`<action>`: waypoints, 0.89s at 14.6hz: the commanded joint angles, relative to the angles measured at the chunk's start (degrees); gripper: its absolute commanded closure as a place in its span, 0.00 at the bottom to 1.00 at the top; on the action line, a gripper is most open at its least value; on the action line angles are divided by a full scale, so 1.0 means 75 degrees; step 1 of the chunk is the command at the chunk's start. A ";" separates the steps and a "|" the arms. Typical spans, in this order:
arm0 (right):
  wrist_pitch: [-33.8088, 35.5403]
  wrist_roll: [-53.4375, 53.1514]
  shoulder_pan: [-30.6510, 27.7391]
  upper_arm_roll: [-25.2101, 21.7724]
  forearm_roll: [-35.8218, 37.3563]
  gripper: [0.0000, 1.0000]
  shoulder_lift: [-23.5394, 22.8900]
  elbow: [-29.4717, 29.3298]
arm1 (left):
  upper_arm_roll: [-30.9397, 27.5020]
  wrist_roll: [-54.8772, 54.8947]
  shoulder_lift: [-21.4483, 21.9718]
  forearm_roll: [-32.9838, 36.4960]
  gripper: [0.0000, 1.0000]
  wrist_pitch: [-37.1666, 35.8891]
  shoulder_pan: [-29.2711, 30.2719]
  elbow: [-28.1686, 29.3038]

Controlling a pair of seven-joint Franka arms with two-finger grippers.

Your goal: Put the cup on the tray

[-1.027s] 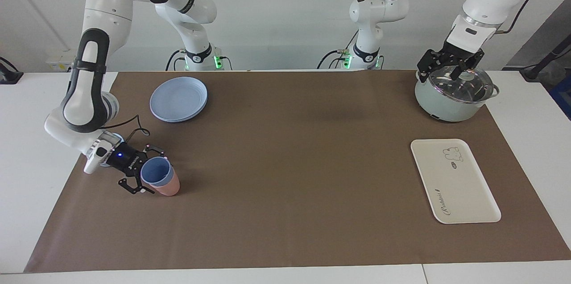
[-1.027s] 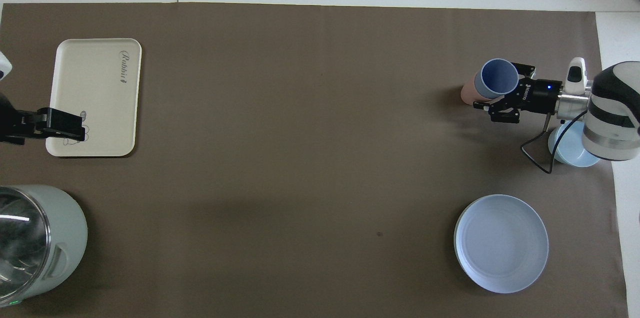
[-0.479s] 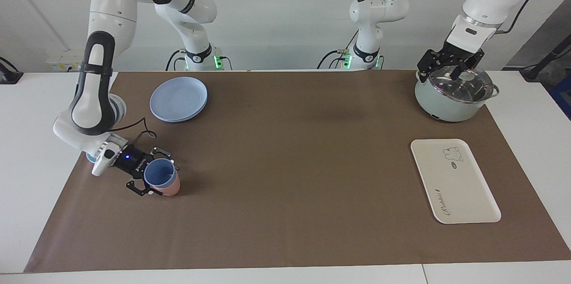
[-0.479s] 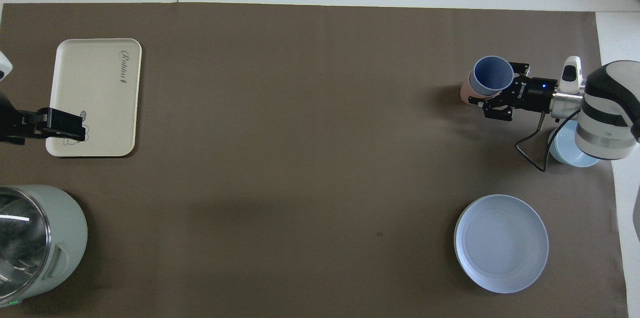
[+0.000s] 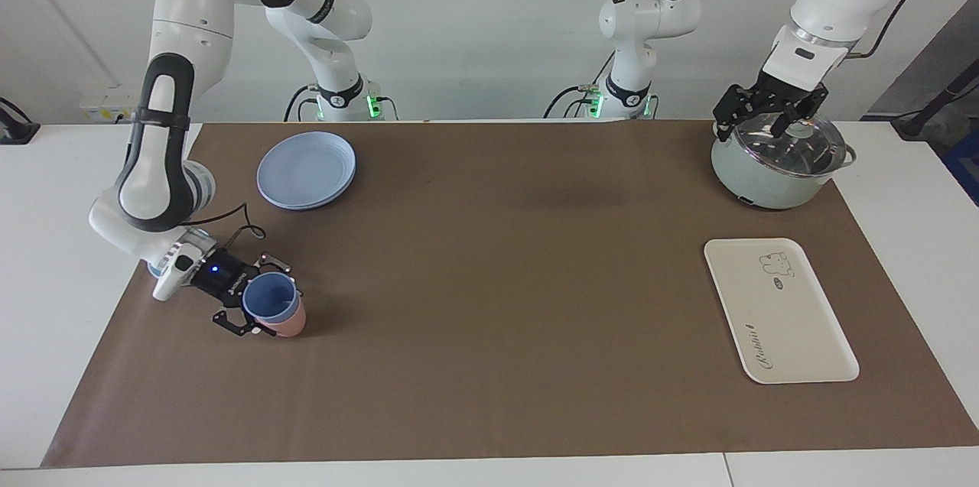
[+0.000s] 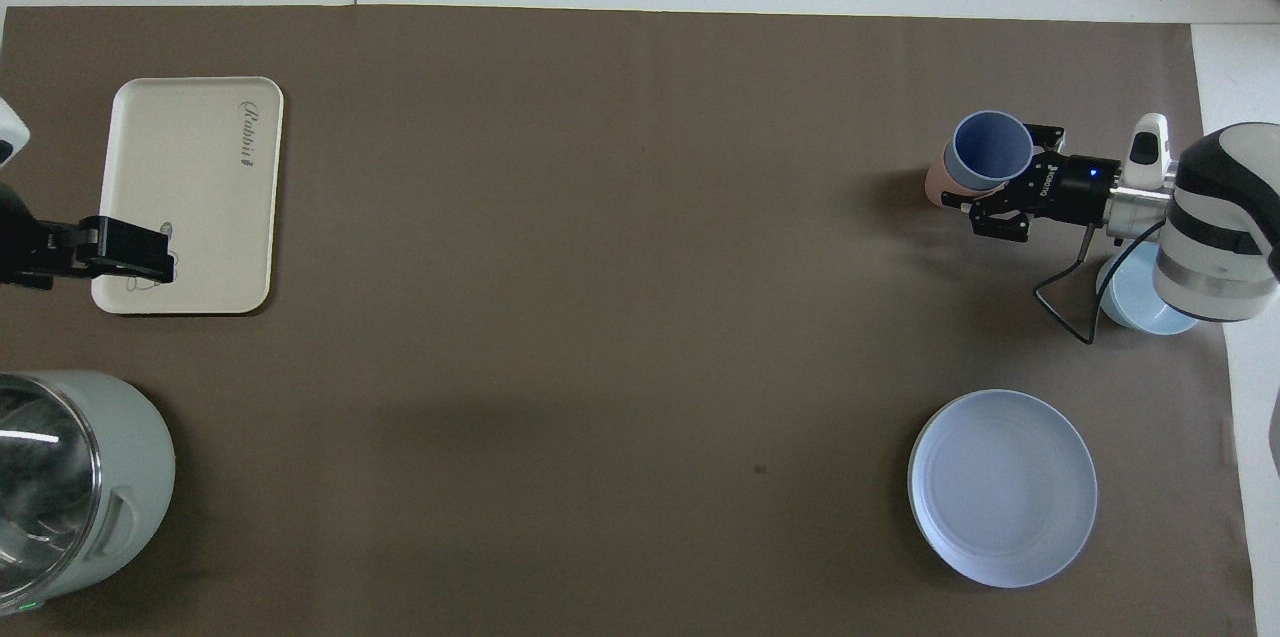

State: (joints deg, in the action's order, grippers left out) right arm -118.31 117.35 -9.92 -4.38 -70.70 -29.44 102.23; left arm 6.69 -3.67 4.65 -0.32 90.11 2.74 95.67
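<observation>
Cup [image 5: 269, 298] (periwinkle, tapered, handleless)

Brown mat [image 5: 489, 288] covers most of the white table [image 5: 46, 242]. Round blue plate [image 5: 306, 169] lies on the mat toward the right arm's end, near the robots; pink tumbler [image 5: 287, 325] stands on the mat at the same end, farther from the robots than the plate, with a light-blue bowl [image 6: 1145, 302] near the mat's edge between them. Pale green pot [image 5: 769, 177] with glass lid [image 5: 791, 141] sits toward the left arm's end, near the robots.
</observation>
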 commanded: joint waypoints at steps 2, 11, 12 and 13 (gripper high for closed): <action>-0.0186 -0.0935 0.0324 0.0021 0.0132 1.00 0.0806 0.0115 | 0.0033 -0.0073 0.0107 0.0089 0.00 0.0171 -0.0048 0.0041; -0.1663 -0.5681 0.1943 0.0021 0.2802 1.00 0.2003 -0.0060 | 0.0115 -0.1439 -0.0161 -0.2288 0.03 0.2091 -0.1101 -0.0076; -0.1663 -0.6091 0.2036 0.0010 0.3154 1.00 0.2085 -0.0072 | 0.0104 -0.1908 -0.0314 -0.2382 0.04 0.2384 -0.1451 -0.0158; -0.1675 -0.6525 0.2176 -0.0014 0.3517 1.00 0.2167 -0.0084 | 0.0104 -0.2354 -0.0535 -0.2383 0.04 0.2654 -0.1745 -0.0309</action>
State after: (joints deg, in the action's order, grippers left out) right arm -130.74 74.29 5.32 -4.20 -49.09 -14.96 101.47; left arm 8.19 -15.39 3.63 -17.11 106.30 -5.98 95.38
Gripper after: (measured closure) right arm 0.167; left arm 0.013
